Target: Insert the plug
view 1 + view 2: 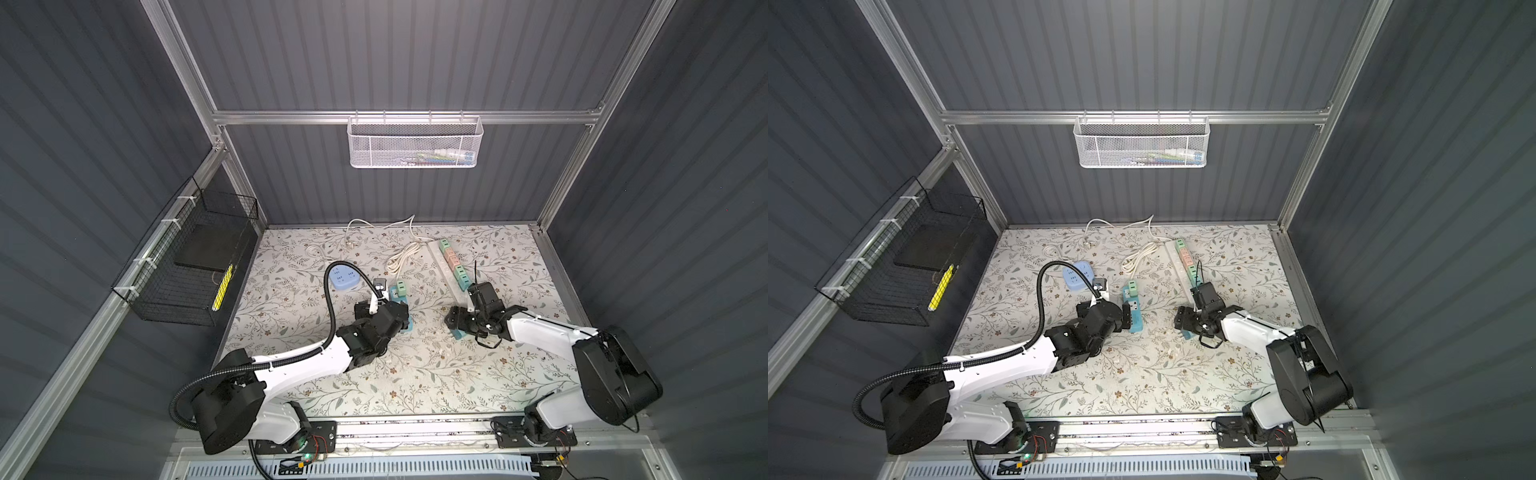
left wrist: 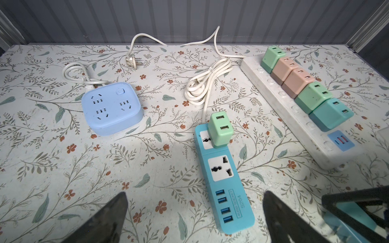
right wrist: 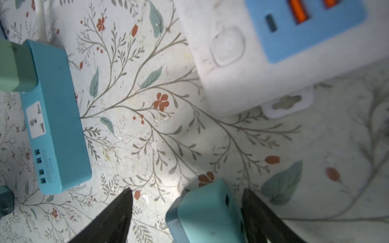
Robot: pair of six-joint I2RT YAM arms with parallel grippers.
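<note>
Much tabletop (image 2: 263, 147) between teal strip (image 2: 225, 186), white strip (image 2: 294, 117)

Teal power strip (image 2: 226, 202) & green charger (image 2: 220, 130): smooth matt plastic. White strip (image 2: 305, 130): plastic, grubby & scuffed. Surface (image 2: 63, 168): floral print, matt, scratched.

White arms (image 1: 299, 361) show black joints (image 1: 361, 332), left claw (image 2: 195, 196), ribbed hose (image 1: 329, 303).

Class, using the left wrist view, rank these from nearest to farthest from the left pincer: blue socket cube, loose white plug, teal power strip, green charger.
From the left pincer:
1. teal power strip, right at its fingertips.
2. green charger, plugged into the strip's far end.
3. blue socket cube, off to the side.
4. loose white plug, by the back wall.
</note>
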